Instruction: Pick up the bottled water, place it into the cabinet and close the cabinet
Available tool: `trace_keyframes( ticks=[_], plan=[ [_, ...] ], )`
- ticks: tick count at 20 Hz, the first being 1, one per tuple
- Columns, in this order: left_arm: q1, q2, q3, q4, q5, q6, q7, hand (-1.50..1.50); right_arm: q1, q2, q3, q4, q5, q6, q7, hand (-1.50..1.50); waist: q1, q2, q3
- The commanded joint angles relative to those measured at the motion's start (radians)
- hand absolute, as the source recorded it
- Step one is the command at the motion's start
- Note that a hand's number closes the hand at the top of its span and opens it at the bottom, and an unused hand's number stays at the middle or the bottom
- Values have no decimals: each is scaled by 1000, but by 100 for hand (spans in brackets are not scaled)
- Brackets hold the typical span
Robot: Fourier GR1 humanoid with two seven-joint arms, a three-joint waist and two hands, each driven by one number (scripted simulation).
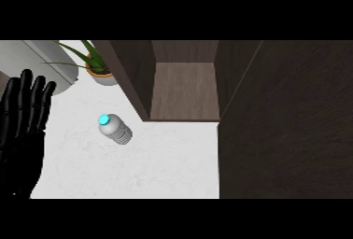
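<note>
At the view's left edge the robot's black left hand rested over the white marbled bench, its fingers straight and pointing up, holding nothing. Beyond it, out on the bare bench, the clear ribbed plastic water bottle with a turquoise cap stood well apart from the hand, just short of the dark wooden cabinet, whose open compartment gaped behind. Farther back sat a green spiky plant in a grey pot.
</note>
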State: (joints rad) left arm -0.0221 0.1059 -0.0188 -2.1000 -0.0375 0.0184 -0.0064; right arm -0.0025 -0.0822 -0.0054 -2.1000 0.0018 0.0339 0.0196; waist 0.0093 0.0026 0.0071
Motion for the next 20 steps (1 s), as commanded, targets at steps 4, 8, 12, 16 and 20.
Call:
trace_keyframes(
  ticks=[4,8,12,16,20],
  plan=[
    [8,30,-41,6,157,-161,-18,-150,153,26,23,-100,-10,12,-13,-150,-22,-6,-7],
    [51,-51,-182,55,313,-200,168,-150,159,24,91,-90,-177,108,109,-150,-34,-4,-6],
    [154,3,-168,-107,442,-228,292,-150,277,-9,83,-264,-251,127,197,-150,-13,-11,-7],
    [119,21,-147,-234,487,-144,447,-150,388,-44,13,-423,-372,149,259,-150,-20,-8,-6],
    [206,2,-212,-339,440,-117,462,-150,374,-57,-47,-432,-430,163,288,-150,-12,-7,-7]
  ],
)
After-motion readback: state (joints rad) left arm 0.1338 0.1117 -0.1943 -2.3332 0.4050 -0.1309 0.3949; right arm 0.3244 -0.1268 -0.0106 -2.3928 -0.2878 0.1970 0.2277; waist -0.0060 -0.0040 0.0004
